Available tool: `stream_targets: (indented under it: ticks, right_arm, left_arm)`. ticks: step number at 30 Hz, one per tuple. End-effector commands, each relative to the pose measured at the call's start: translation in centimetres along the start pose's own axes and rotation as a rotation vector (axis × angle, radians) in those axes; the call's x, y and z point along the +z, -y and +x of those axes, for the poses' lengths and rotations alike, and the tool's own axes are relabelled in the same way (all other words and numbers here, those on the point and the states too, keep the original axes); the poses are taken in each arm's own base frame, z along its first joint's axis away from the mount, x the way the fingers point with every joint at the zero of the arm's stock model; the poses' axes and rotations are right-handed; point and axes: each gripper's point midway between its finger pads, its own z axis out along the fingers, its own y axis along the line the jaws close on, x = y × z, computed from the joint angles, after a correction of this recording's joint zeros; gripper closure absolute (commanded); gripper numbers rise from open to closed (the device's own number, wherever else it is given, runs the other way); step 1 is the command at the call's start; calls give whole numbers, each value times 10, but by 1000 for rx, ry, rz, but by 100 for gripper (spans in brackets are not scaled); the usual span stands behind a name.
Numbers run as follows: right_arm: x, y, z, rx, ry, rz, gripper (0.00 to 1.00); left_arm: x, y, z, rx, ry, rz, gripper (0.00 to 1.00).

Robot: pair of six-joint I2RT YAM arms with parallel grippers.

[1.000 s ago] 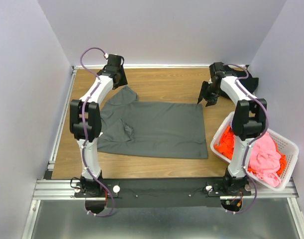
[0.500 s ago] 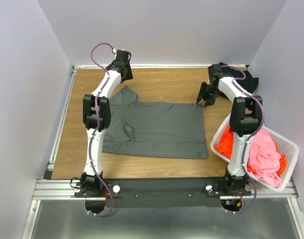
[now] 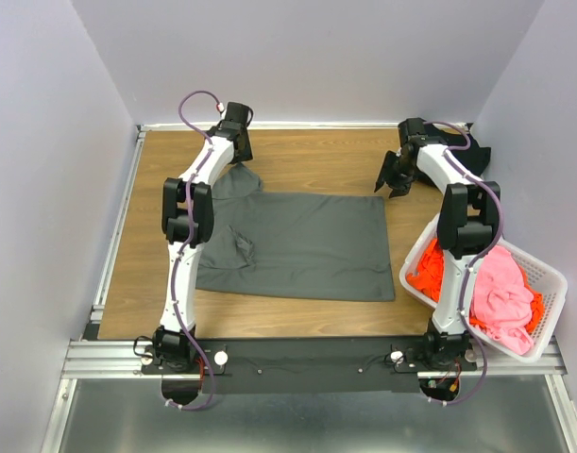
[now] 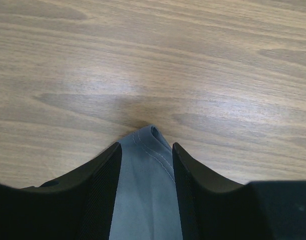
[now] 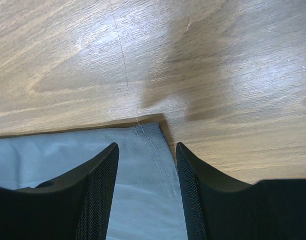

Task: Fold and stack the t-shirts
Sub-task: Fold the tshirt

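Wooden table (image 3: pixel 307 156) across the whole workspace, with the bases of both arms at its near edge. Spread flat over its middle, the dark grey t-shirt (image 3: pixel 307 245), sleeves toward the left arm (image 3: pixel 179 212), straight hem toward the right arm (image 3: pixel 463 222), and one small wrinkle near the left side. At the table's near right corner, a white slatted basket (image 3: pixel 551 283), tilted, holding a pink t-shirt (image 3: pixel 505 297) and, on its inner side, an orange t-shirt (image 3: pixel 422 274). In the far right corner, bunched behind the right arm, a black t-shirt (image 3: pixel 475 151). Both arms stretched out to the far edge of the grey shirt. Left gripper (image 4: pixel 146 146) low over the far sleeve, jaws apart, straddling the sleeve tip. Stitched edge of the sleeve slightly curled between the black fingers (image 4: pixel 100 190). Right gripper (image 5: pixel 146 145) low over the far hem corner, jaws likewise apart. Corner and seam flat on the wood between them, bare table just beyond.
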Motion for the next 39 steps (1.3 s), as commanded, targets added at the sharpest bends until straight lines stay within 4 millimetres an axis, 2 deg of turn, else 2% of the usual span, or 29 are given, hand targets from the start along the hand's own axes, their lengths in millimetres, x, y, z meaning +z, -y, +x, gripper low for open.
stream_targets:
  ticks: [1,9,16,26,28,31,34,35,39]
  right_arm:
    - [-2,-2,-8,16,21,-15,43]
    - [2,2,-6,17,15,-6,43]
    - [15,11,-5,17,3,16,43]
    - [33,12,14,22,-58,-8,44]
    - [35,10,14,19,-60,-18,50]
    - [35,9,17,19,-71,-28,60]
    - [35,9,21,20,-82,-35,69]
    - [35,10,24,21,-88,-34,73]
    - [34,12,27,21,-92,-28,85]
  left_arm:
    - [11,-3,15,18,-31,-36,47]
    - [23,-4,22,17,-41,-47,48]
    - [29,0,19,3,-29,-41,50]
    - [30,0,25,12,-45,-36,59]
    - [30,0,24,16,-42,-35,69]
    - [30,0,25,23,-45,-36,72]
    - [29,-1,26,30,-50,-36,80]
    - [29,-1,26,31,-51,-33,86]
    - [26,1,23,38,-45,-21,94]
